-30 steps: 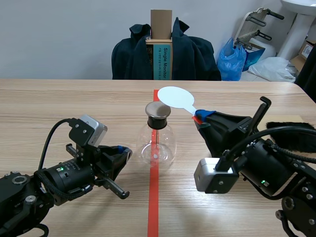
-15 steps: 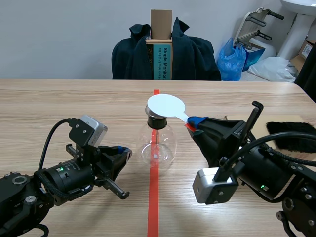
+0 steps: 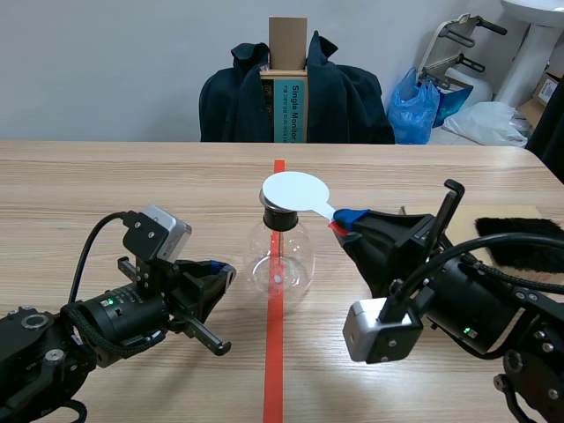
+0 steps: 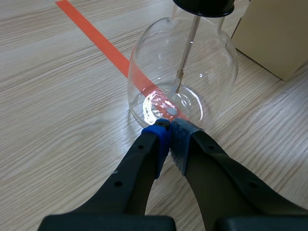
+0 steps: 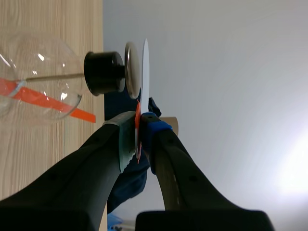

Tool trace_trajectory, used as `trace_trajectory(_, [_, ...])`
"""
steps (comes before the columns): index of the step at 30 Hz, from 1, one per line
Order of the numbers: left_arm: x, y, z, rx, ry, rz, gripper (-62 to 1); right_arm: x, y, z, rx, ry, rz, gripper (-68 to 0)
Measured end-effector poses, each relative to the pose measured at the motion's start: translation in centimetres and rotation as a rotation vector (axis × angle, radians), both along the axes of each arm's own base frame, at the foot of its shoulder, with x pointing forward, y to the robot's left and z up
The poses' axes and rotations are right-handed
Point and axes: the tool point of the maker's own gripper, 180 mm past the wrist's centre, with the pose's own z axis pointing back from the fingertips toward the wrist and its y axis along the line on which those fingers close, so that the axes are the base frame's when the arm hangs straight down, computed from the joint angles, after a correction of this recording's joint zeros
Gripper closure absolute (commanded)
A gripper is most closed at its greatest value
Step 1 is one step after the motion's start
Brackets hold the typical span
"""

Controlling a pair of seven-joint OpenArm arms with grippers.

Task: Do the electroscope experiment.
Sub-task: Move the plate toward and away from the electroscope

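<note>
Room: pale grey wall (image 3: 106, 62) at the far side. In front of it, a chair draped in a dark jacket (image 3: 352, 101) with a tall brown cardboard box (image 3: 287, 44) standing on it. A blue plastic bag (image 3: 414, 106) sits far right.
Surface: light wooden table (image 3: 106, 194), with an orange-red tape line (image 3: 275, 352) running down its middle, near to far.
Right edge: a black furry cloth (image 3: 520, 242) lies there, well apart from the action.
Electroscope: a clear round glass flask with a black stopper (image 3: 280, 256) stands upright at the table's centre, right on the tape line.
Right claw (image 3: 345, 220): just right of the flask neck, pinching the red handle of a flat white round paddle (image 3: 295, 189), which hangs over the flask top.
Left claw (image 3: 225, 273): low, just left of the flask, fingers pressed together on nothing.
Left wrist view only: pads (image 4: 159, 139) meeting just short of the flask's (image 4: 192, 72) base, and a thin metal rod (image 4: 185, 57) hanging inside.
Right wrist view only: the paddle (image 5: 146, 67) seen edge-on, just beside the stopper's round metal plate (image 5: 131, 70). Contact? Cannot tell.
</note>
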Motion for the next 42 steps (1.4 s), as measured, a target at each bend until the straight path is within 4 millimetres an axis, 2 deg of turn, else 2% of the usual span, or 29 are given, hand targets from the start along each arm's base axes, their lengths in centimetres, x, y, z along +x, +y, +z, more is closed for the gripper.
trace_trajectory(13, [0.0, 0.0, 0.0, 0.000, 0.000, 0.000, -2.1, 3.9, -4.2, -0.1, 0.009, 0.021, -0.312, -0.9])
trace_trajectory(21, [0.0, 0.0, 0.0, 0.000, 0.000, 0.000, -2.1, 4.9, -5.8, -0.3, 0.003, 0.030, -0.416, -0.9])
trace_trajectory(25, [0.0, 0.0, 0.0, 0.000, 0.000, 0.000, -2.1, 4.8, -5.7, -0.2, 0.004, 0.029, -0.406, -0.8])
trace_trajectory(42, [0.0, 0.0, 0.0, 0.000, 0.000, 0.000, -2.1, 1.4, -1.0, 0.4, 0.022, 0.000, -0.084, -0.8])
